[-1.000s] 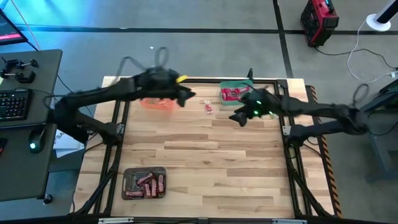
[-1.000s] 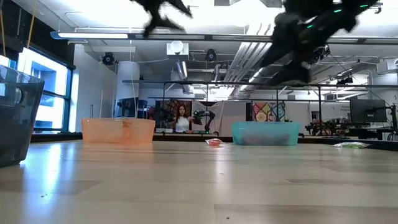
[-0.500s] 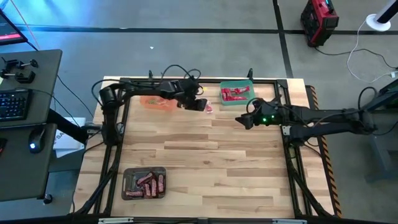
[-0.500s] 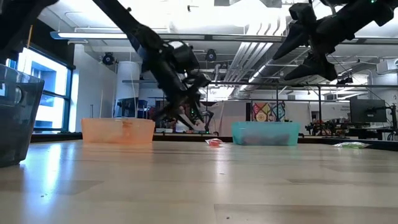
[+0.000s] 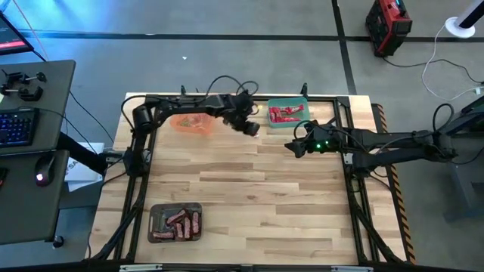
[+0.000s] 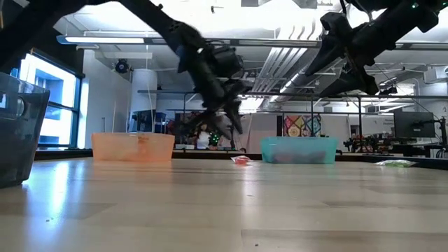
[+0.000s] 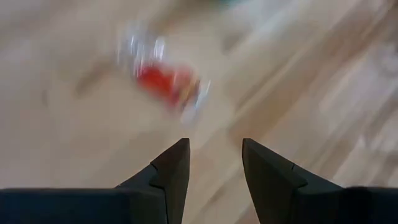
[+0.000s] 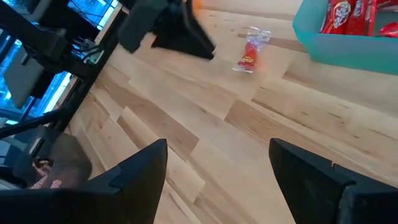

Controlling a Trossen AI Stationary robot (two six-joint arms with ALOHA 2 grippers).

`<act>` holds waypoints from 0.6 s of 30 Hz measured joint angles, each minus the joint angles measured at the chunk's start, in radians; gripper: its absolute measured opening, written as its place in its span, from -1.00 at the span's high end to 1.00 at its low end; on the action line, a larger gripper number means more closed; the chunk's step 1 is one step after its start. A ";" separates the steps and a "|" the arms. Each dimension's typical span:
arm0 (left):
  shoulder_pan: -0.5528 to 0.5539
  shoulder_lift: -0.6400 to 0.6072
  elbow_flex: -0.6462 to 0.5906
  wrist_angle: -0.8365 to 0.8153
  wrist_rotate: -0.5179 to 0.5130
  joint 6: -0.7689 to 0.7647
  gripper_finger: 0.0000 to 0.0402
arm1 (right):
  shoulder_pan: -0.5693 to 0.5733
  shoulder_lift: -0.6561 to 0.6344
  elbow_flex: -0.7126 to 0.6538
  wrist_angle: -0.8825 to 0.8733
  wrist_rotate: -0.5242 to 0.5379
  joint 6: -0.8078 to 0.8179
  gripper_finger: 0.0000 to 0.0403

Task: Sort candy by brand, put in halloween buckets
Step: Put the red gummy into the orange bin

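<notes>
red-wrapped clear-ended candy point(image 8: 251, 52) lies blurred ahead of the left gripper point(image 7: 214, 163), whose parted fingers hold nothing; right gripper point(image 8: 217, 171) waits at three o'clock, spread wide.

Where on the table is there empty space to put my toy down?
The big middle of the table is bare, from the grey bucket up toward the arms. The far edge is crowded: orange bucket, left hand, red candy, green bucket.

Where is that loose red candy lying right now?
The red candy lies on the table's far side, between the orange bucket and green bucket, below the left gripper.
</notes>
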 joint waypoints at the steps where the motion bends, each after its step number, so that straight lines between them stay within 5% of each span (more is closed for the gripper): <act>1: 0.001 0.015 0.043 -0.016 -0.023 0.007 0.33 | 0.000 0.000 0.000 0.000 0.004 -0.001 -0.37; 9: 0.029 0.155 0.271 -0.179 -0.064 0.035 0.33 | 0.000 0.000 0.000 0.000 0.004 -0.001 -0.37; 18: 0.037 0.209 0.290 -0.159 -0.145 -0.002 0.33 | 0.000 0.000 0.000 0.000 0.004 0.001 -0.37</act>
